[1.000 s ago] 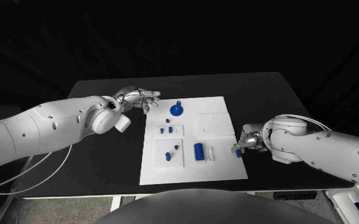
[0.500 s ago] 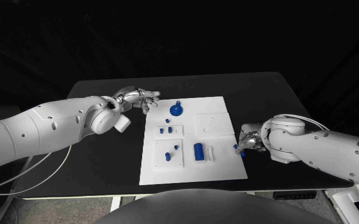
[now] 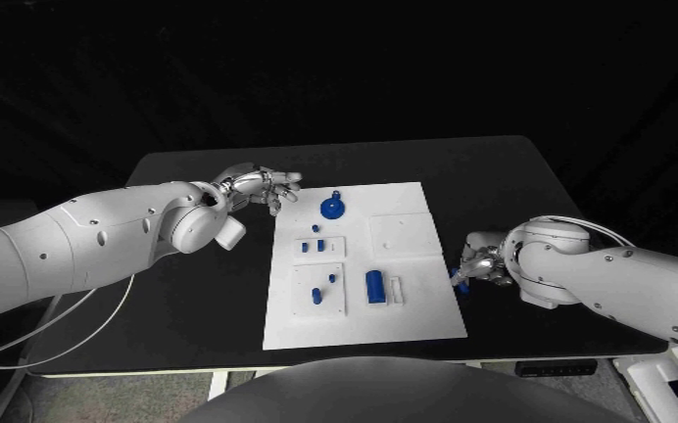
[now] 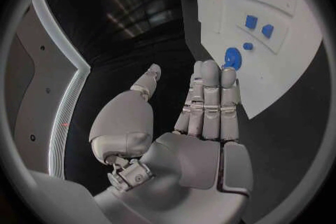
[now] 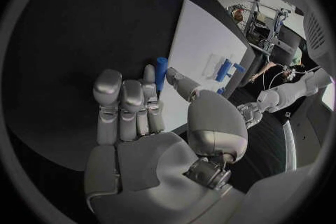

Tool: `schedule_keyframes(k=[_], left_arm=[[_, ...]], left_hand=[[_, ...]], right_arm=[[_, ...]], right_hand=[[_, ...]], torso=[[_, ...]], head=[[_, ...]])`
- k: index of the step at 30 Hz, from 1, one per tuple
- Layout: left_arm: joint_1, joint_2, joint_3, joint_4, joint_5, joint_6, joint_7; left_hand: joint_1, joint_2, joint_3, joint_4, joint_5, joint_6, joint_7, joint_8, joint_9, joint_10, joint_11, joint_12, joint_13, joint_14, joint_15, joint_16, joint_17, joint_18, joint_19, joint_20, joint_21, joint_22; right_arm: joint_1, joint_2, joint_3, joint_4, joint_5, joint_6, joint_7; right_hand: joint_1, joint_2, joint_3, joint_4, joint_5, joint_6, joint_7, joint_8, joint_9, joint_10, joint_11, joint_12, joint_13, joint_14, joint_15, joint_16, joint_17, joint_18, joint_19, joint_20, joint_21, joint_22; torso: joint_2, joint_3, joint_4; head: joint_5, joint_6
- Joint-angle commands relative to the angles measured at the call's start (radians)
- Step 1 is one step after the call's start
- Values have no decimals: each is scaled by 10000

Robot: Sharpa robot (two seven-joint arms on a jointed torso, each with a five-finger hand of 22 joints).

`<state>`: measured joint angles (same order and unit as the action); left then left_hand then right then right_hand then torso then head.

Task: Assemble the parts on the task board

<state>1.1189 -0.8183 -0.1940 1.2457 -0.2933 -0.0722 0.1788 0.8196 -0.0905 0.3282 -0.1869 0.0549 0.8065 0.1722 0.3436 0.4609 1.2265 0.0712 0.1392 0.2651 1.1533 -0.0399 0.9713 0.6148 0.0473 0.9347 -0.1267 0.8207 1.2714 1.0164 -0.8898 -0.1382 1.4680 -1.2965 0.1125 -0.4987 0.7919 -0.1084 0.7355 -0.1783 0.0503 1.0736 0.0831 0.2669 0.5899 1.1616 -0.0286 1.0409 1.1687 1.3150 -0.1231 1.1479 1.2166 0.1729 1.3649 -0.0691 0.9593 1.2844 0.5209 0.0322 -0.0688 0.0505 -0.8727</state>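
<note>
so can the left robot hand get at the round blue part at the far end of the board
Probably yes. The left robot hand hovers open just off the task board's far left edge, and the round blue part lies nearby with nothing between them. The right robot hand is off at the opposite edge.

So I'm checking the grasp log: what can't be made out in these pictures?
- Head view: the right robot hand is small, its fingers covering most of the blue part.
- Right wrist view: that part's lower end sits behind the fingers.
- Head view: the small parts' shapes on the task board are too small.
</note>
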Motion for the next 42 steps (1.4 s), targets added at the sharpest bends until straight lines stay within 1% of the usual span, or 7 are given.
schedule_keyframes(k=[1, 7, 12, 16, 29, 35, 42], left_arm=[[6, 2, 6, 12, -21, 83, 80], [6, 26, 6, 8, -22, 107, 62], [6, 39, 6, 3, -21, 122, 45], [6, 58, 7, 8, -24, 117, -16], [5, 53, 9, 76, 3, 104, -101], [6, 37, 8, 55, 3, 105, -107], [6, 25, 8, 12, 3, 83, -105]], left_hand=[[28, 62, 9, -74, -22, -94, -9, 70, -14, -90, -2, 24, 10, -63, 0, -48, 10, 594, -9, -100, -47, 14], [26, 68, 9, -74, -22, -93, -10, 71, -14, -89, -2, 25, 11, -63, 0, -48, 10, 594, -8, -100, -48, 15], [19, 68, 5, -72, -23, -93, -9, 72, -15, -90, -1, 25, 11, -62, 0, -48, 11, 593, -7, -99, -49, 16], [17, 68, 4, -72, -23, -94, -9, 72, -15, -91, -1, 25, 11, -62, 0, -49, 11, 592, -7, -99, -50, 17], [4, 68, -3, -71, -23, -95, -8, 73, -17, -91, -1, 27, 11, -59, 0, -48, 13, 592, -3, -99, -52, 20], [3, 64, -5, -74, -23, -95, -8, 74, -18, -92, -2, 28, 11, -59, 0, -48, 13, 592, -2, -100, -53, 21], [6, 63, -4, -78, -22, -96, -8, 74, -19, -92, -2, 28, 11, -58, -1, -49, 14, 593, 0, -101, -54, 22]], right_arm=[[155, -58, 7, 78, 46, -256, 42], [534, -124, 37, 106, 162, -500, 85], [642, -117, 63, 495, 604, -585, 123], [641, 81, 63, 659, 1277, -543, 130], [273, 736, 37, 780, 1667, -749, 194], [273, 528, 37, 739, 816, -969, 249], [276, 302, 40, 832, 807, -1366, 322]], right_hand=[[-140, -24, -3, 102, -16, 67, -17, 31, -5, 82, 4, -10, 10, 78, -32, 30, 17, 889, 57, -22, 33, -9], [-258, -32, -53, 226, -16, 86, -28, 44, -3, 103, -8, -11, 15, 105, -47, 67, 53, 889, 73, -49, 47, -8], [-303, -24, -100, 254, -16, 91, -34, 48, -1, 111, -14, -11, 19, 108, -54, 71, 59, 889, 78, -63, 55, -5], [-408, -7, -176, 337, -16, 77, -35, 43, -4, 111, -16, -18, 24, 96, -62, 52, 50, 889, 74, -79, 53, -9], [-398, 149, -311, 227, -15, 52, -40, 42, -1, 91, -23, -22, 52, 84, -77, 43, 60, 889, 55, -135, 60, -5], [-444, -54, -450, 129, -15, 44, -36, 44, 1, 80, -19, -27, 66, 75, -74, 29, 58, 889, 39, -141, 61, -3], [-411, -286, -542, 46, -15, 29, -38, 43, 1, 84, -22, -34, 75, 57, -77, -18, 28, 889, 47, -157, 56, -16]], torso=[[5, 1, -7], [3, -4, 2], [4, -5, 11], [13, -4, 13], [8, -10, 20], [6, -19, -7], [7, 18, -11]], head=[[0, 1], [-23, 1], [8, 1], [-93, 1], [-65, 1], [-35, 1], [-33, 1]])
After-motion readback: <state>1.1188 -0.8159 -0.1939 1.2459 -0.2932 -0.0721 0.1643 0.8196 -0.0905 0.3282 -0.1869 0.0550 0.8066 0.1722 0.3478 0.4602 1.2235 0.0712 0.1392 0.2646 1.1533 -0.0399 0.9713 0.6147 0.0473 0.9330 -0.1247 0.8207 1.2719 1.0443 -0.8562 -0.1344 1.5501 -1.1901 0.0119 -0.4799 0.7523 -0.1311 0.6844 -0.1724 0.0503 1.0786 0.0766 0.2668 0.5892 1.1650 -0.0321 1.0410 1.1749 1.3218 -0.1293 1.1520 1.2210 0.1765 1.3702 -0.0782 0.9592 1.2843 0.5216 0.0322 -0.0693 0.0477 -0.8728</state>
